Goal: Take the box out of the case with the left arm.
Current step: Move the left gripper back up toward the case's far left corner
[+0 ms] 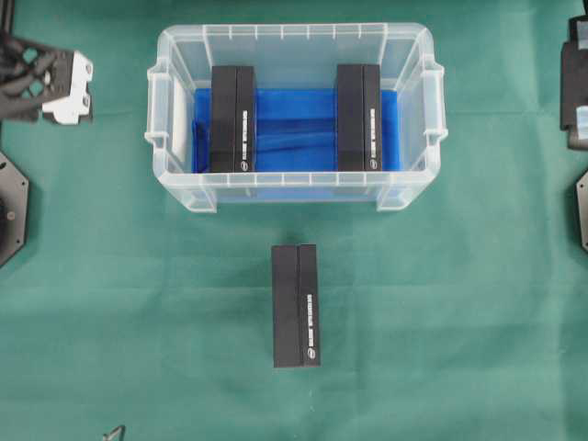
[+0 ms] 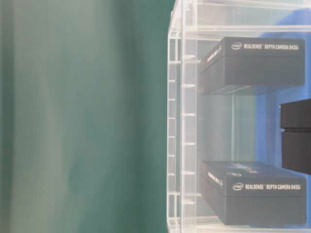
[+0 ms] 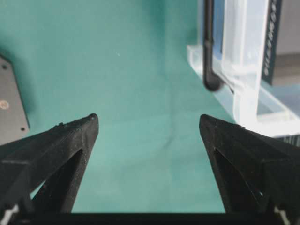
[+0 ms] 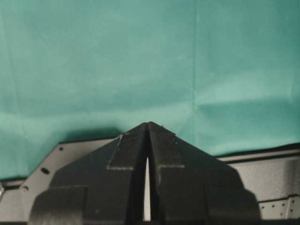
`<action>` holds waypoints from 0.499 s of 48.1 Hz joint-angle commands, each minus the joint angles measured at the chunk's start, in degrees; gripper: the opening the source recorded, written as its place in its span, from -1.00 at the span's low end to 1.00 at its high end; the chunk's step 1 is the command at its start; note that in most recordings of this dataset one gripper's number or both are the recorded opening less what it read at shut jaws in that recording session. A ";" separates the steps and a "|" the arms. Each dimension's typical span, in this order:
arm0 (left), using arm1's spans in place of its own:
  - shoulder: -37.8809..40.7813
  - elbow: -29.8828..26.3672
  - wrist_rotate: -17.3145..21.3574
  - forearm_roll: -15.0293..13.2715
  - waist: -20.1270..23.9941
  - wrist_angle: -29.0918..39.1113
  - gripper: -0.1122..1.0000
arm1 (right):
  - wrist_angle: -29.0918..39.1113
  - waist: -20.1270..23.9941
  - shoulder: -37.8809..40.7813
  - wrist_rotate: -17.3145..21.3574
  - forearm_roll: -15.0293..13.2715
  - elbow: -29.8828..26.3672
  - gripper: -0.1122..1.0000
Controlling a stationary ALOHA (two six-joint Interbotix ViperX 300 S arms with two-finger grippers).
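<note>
Two boxes (image 1: 231, 119) (image 1: 358, 118) are sitting in one case (image 1: 294, 37); a third box (image 1: 296, 305) is lying outside. Left gripper (image 3: 149, 123) jaws are gaping empty, right gripper (image 4: 148, 125) jaws are pressing closed.

In the overhead view, the left arm (image 1: 41, 78) is cut off by the left edge, so its end effector's fingertips cannot be seen there. The right arm (image 1: 574, 87) is mostly past the right edge. In the table-level view, the case (image 2: 182, 116) is cut by the right edge and looks sharp. To the right of the left end effector (image 3: 149, 123), the writing on a box (image 3: 271, 42) is too blurry to read.
</note>
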 commanded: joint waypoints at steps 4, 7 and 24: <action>0.09 -1.58 1.85 -0.09 2.20 0.62 0.72 | 0.00 0.09 -0.09 0.00 -0.18 -0.53 -0.80; 0.09 -1.67 1.93 -0.09 2.46 0.88 0.72 | 0.00 0.00 -0.09 0.00 -0.18 -0.53 -0.80; 0.26 -1.85 1.58 -0.62 2.29 0.88 0.72 | 0.00 0.09 -0.09 0.00 -0.18 -0.53 -0.80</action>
